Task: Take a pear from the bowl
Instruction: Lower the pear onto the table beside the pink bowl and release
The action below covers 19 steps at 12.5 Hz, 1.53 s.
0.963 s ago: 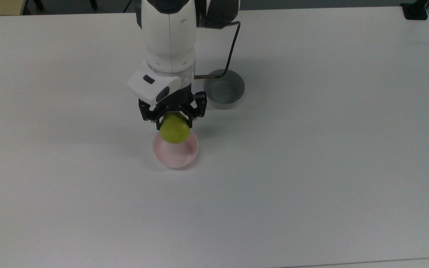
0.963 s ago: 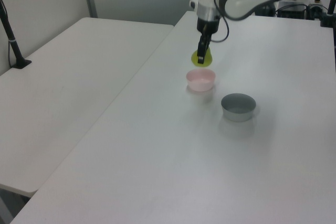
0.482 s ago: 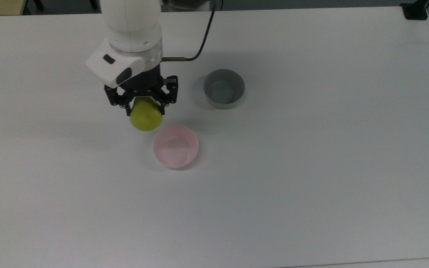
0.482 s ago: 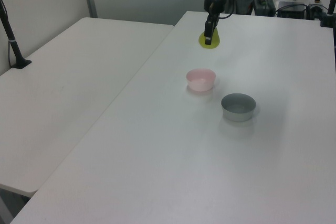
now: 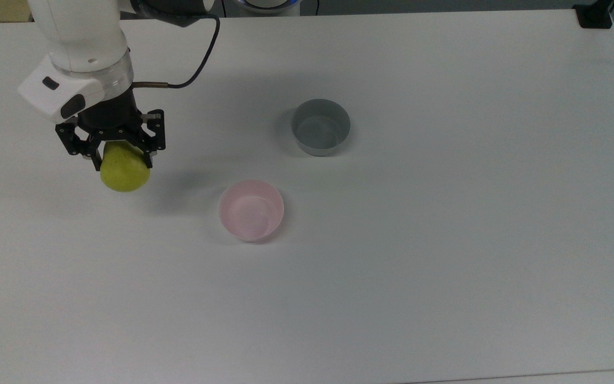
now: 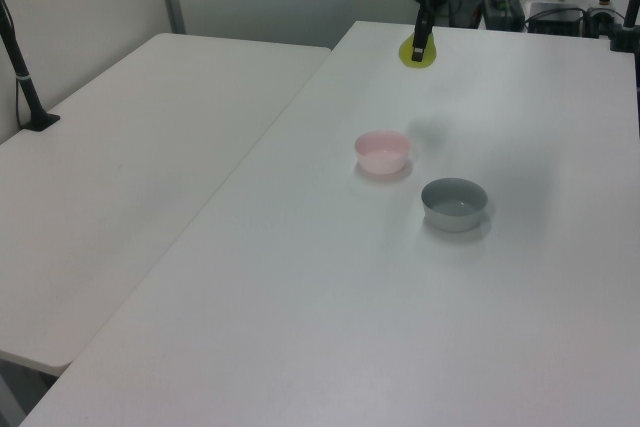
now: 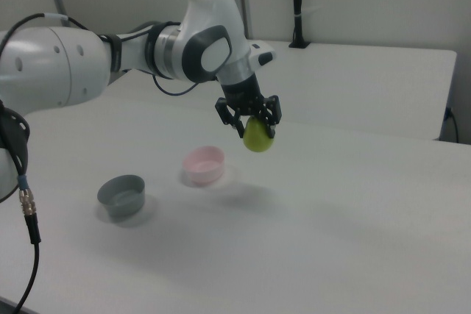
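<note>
Pointing straight down above the table, the pincer (image 5: 122, 158) clamps the pear (image 5: 124, 172), well apart from the bowl (image 5: 251, 209).

White table (image 5: 445, 240) carries two empty bowls set near each other but apart: pale pink bowl (image 5: 251, 209) mid-surface, grey bowl (image 5: 321, 127) at its 1 o'clock in the top view.

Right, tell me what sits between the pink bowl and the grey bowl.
Nothing: in the top view, bare white table separates the pink bowl from the grey bowl. The left view shows the same gap.
</note>
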### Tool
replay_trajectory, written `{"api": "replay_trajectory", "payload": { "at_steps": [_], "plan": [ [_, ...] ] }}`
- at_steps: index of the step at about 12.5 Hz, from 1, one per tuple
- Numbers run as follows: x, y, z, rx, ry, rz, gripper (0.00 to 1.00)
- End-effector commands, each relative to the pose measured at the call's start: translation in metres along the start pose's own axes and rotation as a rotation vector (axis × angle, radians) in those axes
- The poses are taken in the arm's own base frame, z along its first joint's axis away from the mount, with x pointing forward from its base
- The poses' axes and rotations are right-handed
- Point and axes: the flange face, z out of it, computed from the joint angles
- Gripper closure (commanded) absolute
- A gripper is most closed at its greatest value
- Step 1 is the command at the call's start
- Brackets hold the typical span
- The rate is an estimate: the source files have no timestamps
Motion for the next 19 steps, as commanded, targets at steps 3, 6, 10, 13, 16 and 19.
{"api": "replay_trajectory", "payload": {
  "at_steps": [3,6,10,13,16,19],
  "plan": [
    [0.009,0.001,0.052,-0.013,0.072,-0.011,0.72],
    [0.006,0.006,0.086,-0.012,0.065,-0.005,0.72],
    [0.004,0.015,0.120,-0.030,0.096,0.006,0.68],
    [0.003,0.010,0.138,-0.021,0.074,-0.004,0.57],
    [0.002,0.010,0.139,-0.029,0.071,-0.013,0.34],
    [0.002,0.011,0.137,-0.029,0.072,-0.008,0.00]
  ]
}}
